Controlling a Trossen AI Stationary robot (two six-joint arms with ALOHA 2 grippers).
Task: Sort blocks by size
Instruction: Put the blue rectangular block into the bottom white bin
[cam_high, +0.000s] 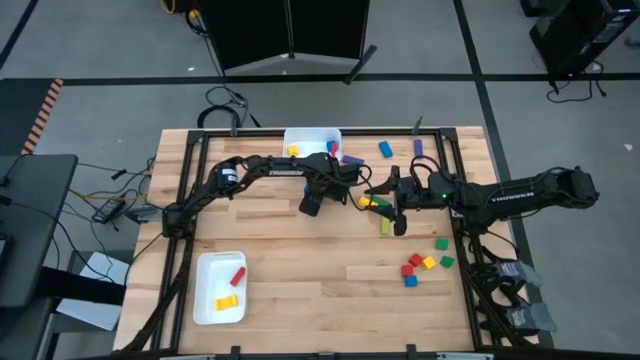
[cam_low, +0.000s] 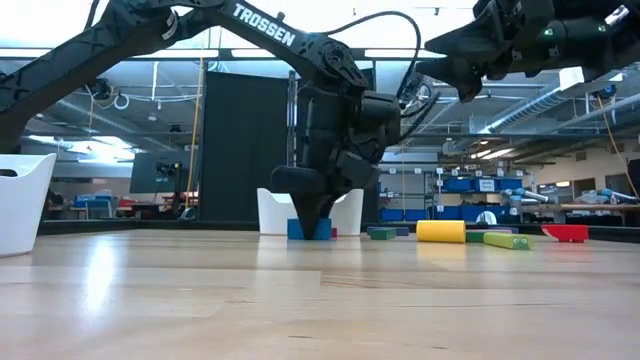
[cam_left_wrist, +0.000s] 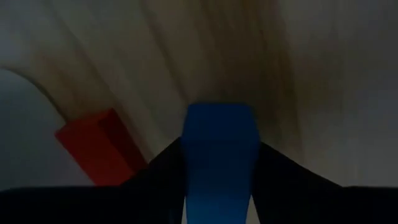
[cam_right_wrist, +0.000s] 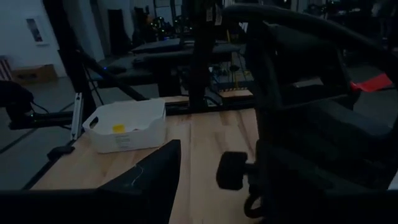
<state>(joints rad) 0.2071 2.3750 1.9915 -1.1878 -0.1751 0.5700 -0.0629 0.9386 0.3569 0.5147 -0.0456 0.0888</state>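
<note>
Left gripper down on table, jaws around blue block, firm grip unclear; red block beside, partly cut off. Right gripper raised, jaws apart, empty.

Two trays sit on the table, loose blocks scattered to the right.

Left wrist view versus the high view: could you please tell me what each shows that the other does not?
Only the left wrist view: a blue block at the gripper's tip, with a red block close beside it.
Only the high view: two white trays, the right gripper over the coloured bars, and a loose cluster of cubes.
Both: the left gripper and the wooden table.
</note>
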